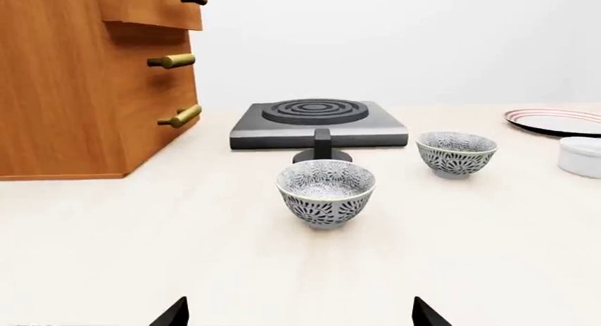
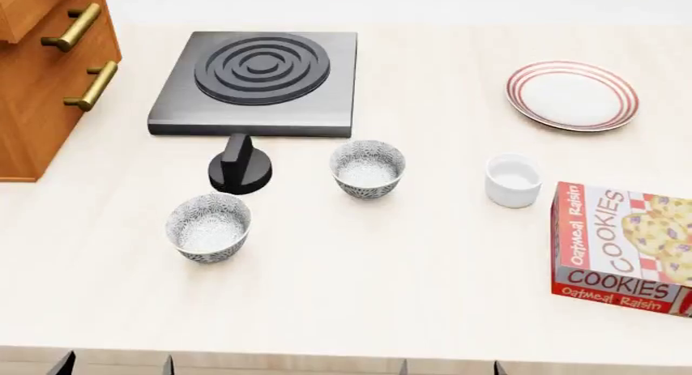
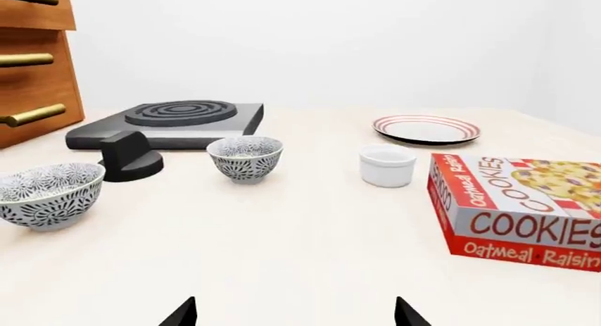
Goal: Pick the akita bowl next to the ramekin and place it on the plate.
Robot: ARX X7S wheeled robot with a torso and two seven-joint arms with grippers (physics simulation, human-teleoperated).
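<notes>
Akita bowl (image 2: 368, 169) upright on the pale desk (image 2: 411, 286), just in front of the black hotplate (image 2: 259, 82) and beside the ramekin (image 2: 513, 180), a gap between the two. Ramekin plain white, upright, just left of the cookie box (image 2: 624, 247) lying flat at the right edge. Plate (image 2: 572, 95) with red rings farther back on the right, well apart from the akita bowl and bare on top. Second patterned bowl (image 2: 209, 227) nearer the front left, close to the black knob (image 2: 240, 166) standing before the hotplate. Wooden drawer unit (image 2: 49, 75) with brass handles at far left. Left tool (image 1: 300, 315) low at the near edge, facing the second patterned bowl, dark fingertips (image 1: 172, 315) spread wide, released, grasping nothing. Right tool (image 3: 295, 314) likewise back from everything, fingertips (image 3: 180, 313) spread apart, released and empty, akita bowl and ramekin ahead of it.
</notes>
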